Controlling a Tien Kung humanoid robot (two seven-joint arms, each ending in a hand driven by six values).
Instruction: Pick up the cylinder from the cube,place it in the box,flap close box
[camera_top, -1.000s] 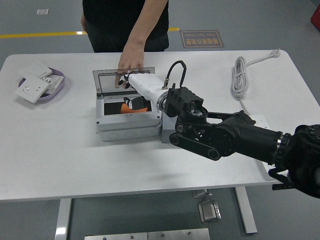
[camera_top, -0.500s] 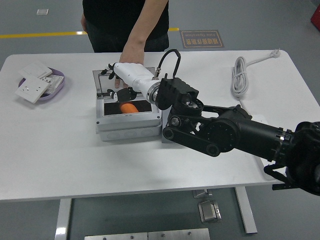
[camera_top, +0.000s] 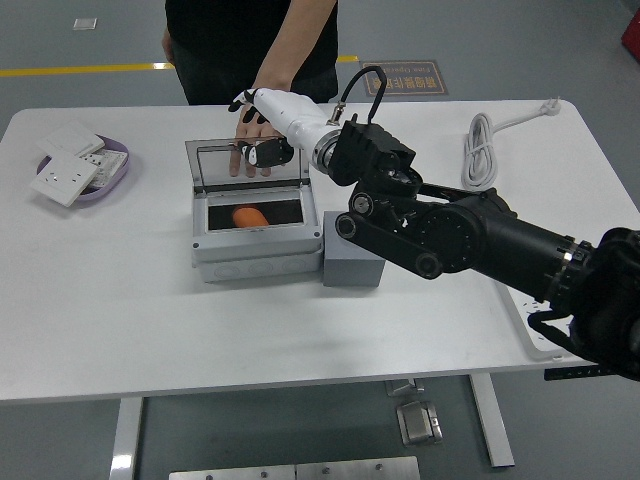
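The orange cylinder (camera_top: 250, 215) lies inside the grey box (camera_top: 258, 250), whose clear lid (camera_top: 225, 165) stands upright at the back. Just right of the box sits the grey cube (camera_top: 352, 263) with nothing on it. My right hand (camera_top: 262, 125), white with dark fingertips, hovers over the lid's top edge with its fingers spread, holding nothing. Its thumb hangs in front of the lid's right part. A person's hand (camera_top: 250, 135) rests flat behind the lid, fingers showing through it. My left arm is out of view.
A purple tray (camera_top: 112, 175) with white socket plates sits at the far left. A coiled white cable (camera_top: 480, 150) lies at the back right. My black right arm (camera_top: 470, 240) crosses the table's right half above the cube.
My right hand let the orange cylinder go into the box, then rose and moved back over the lid's top edge. The person's hand has stayed behind the lid.
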